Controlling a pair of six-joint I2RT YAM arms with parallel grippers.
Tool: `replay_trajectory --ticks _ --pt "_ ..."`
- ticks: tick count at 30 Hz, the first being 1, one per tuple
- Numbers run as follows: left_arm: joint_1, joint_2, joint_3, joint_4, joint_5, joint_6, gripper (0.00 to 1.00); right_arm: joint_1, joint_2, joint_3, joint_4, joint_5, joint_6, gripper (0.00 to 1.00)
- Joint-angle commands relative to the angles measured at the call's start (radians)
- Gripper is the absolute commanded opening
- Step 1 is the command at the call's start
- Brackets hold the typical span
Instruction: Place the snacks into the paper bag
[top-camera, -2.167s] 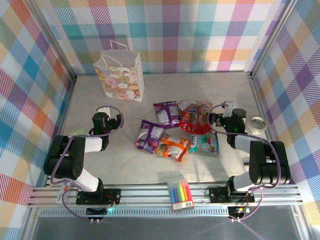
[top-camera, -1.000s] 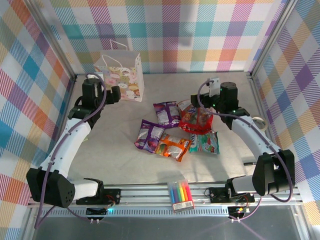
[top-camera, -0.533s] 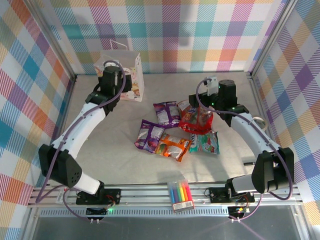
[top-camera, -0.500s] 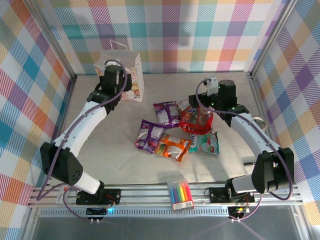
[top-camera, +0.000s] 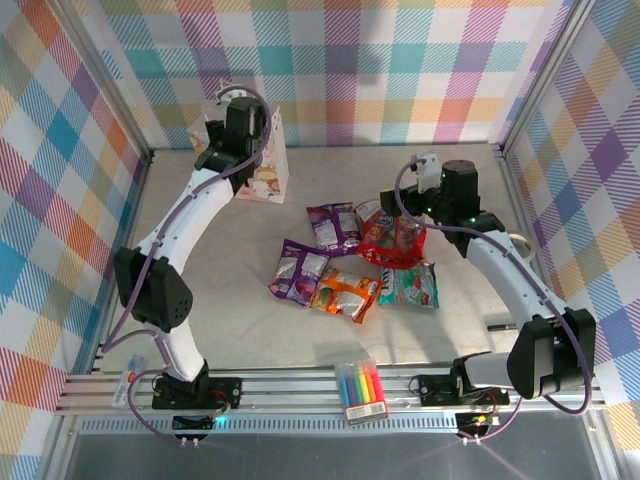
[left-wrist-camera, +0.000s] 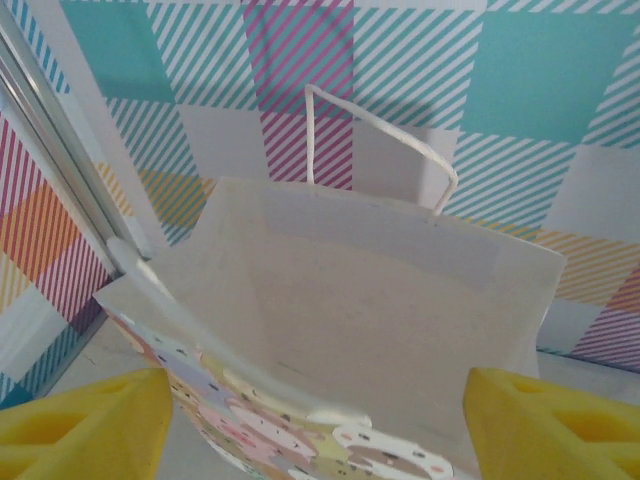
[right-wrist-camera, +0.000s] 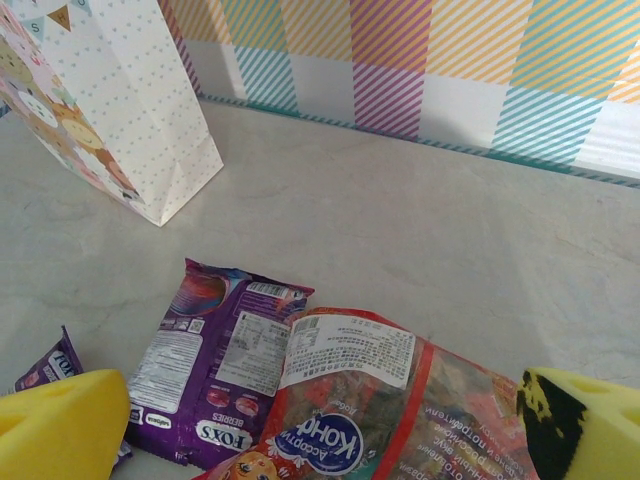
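The paper bag (top-camera: 262, 170) stands upright at the back left, its mouth open. My left gripper (top-camera: 240, 128) hovers at the bag's top edge. In the left wrist view the bag's white inside (left-wrist-camera: 380, 300) lies between the spread yellow fingers (left-wrist-camera: 80, 425), and the gripper (left-wrist-camera: 320, 425) is open and holds nothing. Snacks lie mid-table: a red packet (top-camera: 393, 235), two purple ones (top-camera: 333, 226) (top-camera: 298, 271), an orange one (top-camera: 345, 292) and a teal-and-white one (top-camera: 410, 285). My right gripper (top-camera: 388, 205) is open high above the table, near the red packet (right-wrist-camera: 400, 420) and a purple packet (right-wrist-camera: 215, 360).
A pack of rainbow marker pens (top-camera: 362, 390) rests on the front rail. A roll of tape (top-camera: 515, 243) lies at the right, partly behind the right arm. Checked walls close in the back and both sides. The bag's dotted side (right-wrist-camera: 110, 110) shows far left in the right wrist view.
My left arm has swung from the table's left up and back to the bag's mouth. My right arm reached forward over the red packet, then stayed nearly still.
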Motion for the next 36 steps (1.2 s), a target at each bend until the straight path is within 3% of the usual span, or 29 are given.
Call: replay_trajectory --ticks 1,12,14,18,27,36 --pt "-0.005 0.045 0.093 -0.104 -0.063 -0.03 0.75 0.005 -0.026 0.006 -0.008 -0.003 -0.013 0.99" --pt "0.015 0.148 0.223 -0.209 -0.078 -0.078 0.7 0.006 -0.042 0.002 -0.027 0.005 -0.019 0.99" --pt "0.022 0.154 0.221 -0.207 -0.074 -0.085 0.63 0.007 -0.043 0.002 -0.027 0.005 -0.018 0.99" --pt "0.032 0.147 0.2 -0.183 -0.045 -0.089 0.36 0.007 -0.043 0.004 -0.033 0.005 -0.02 0.99" --pt "0.055 0.135 0.174 -0.192 -0.003 -0.097 0.09 0.009 -0.038 0.007 -0.042 0.002 -0.017 0.99" --pt "0.054 0.044 0.077 -0.228 0.039 -0.082 0.02 0.018 -0.048 0.004 -0.045 0.0 -0.007 0.99"
